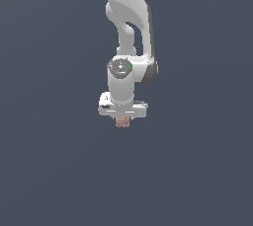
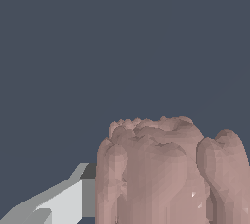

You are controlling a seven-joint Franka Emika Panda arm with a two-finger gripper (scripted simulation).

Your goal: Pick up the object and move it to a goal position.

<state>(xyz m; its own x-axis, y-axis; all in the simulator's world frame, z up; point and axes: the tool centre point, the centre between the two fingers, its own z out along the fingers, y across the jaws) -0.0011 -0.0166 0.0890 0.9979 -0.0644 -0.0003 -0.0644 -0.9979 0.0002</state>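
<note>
Near the middle of the exterior view, the white arm (image 1: 129,27) reaches down over a plain dark grey ground (image 1: 49,170), and the gripper (image 1: 122,117) points downward. The pinkish-brown object (image 1: 122,122) sits directly under the gripper's crossbar, touching it, its lower part showing. Seen from the wrist, the bumpy object (image 2: 166,174) looms large, one grey-white finger (image 2: 61,201) touching its side; the fingers look closed on it.

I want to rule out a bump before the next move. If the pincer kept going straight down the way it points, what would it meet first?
The pinkish-brown lumpy clump, which sits right under the pincer and fills the wrist view beside one finger. Whether it is gripped is unclear. Beyond it only plain grey background shows.
</note>
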